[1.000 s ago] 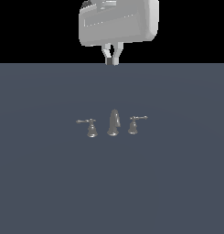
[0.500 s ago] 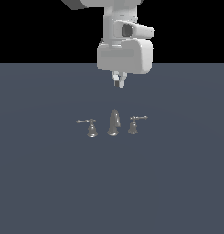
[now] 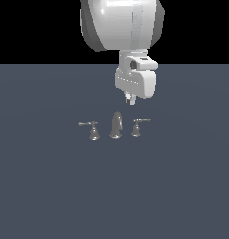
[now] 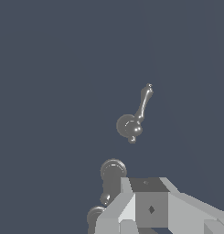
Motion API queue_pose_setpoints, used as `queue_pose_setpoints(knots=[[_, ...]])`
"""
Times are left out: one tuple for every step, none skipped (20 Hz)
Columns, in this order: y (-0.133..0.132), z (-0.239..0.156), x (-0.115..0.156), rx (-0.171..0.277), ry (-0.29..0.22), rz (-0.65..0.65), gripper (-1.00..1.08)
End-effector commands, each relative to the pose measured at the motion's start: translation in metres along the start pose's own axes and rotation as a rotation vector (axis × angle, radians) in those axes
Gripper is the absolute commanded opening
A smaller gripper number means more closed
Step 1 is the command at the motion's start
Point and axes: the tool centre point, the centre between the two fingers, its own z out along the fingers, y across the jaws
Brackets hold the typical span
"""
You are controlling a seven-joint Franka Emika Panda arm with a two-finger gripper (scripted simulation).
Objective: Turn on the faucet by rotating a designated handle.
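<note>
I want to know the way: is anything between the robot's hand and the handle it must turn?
No. The exterior view shows only bare grey surface between the hand and the handle.

One faucet (image 3: 117,126) is sitting on the single grey desk (image 3: 50,186), and it is showing three separate pieces. Two of them are lever handles: the handle (image 3: 137,127) with its lever pointing to the exterior view's right, and one twin handle (image 3: 93,130) pointing the opposite way. One tall spout (image 3: 116,124) is standing between them. One robot arm (image 3: 121,28) is hanging above, carrying one pincer (image 3: 131,100).

Tool (image 3: 131,99) fingertips too small
</note>
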Motion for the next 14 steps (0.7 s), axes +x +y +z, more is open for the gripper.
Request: queue_pose_setpoints(knots=[[-0.006,0.018,0.016,0.000,0.000,0.062,-1.00],[-0.008,0.024,0.021,0.000,0.000,0.084,-1.00],[-0.009,0.031,0.027,-0.001,0.000,0.106,-1.00],[-0.011,0.036,0.032,-0.001,-0.001,0.127,-1.00],[-0.012,0.042,0.038,-0.001,-0.001,0.146,-1.00],[-0.013,0.047,0.042,-0.001,-0.001,0.165,-1.00],[-0.014,0.052,0.047,-0.001,-0.002,0.182,-1.00],[-0.015,0.057,0.051,-0.001,-0.002,0.198,-1.00],[-0.016,0.061,0.055,0.000,-0.003,0.213,-1.00],[-0.017,0.065,0.059,0.000,-0.003,0.227,-1.00],[-0.017,0.068,0.062,0.000,-0.004,0.240,-1.00],[-0.018,0.071,0.066,0.000,-0.004,0.251,-1.00],[-0.018,0.074,0.068,0.000,-0.005,0.262,-1.00],[-0.018,0.077,0.071,0.000,-0.005,0.271,-1.00]])
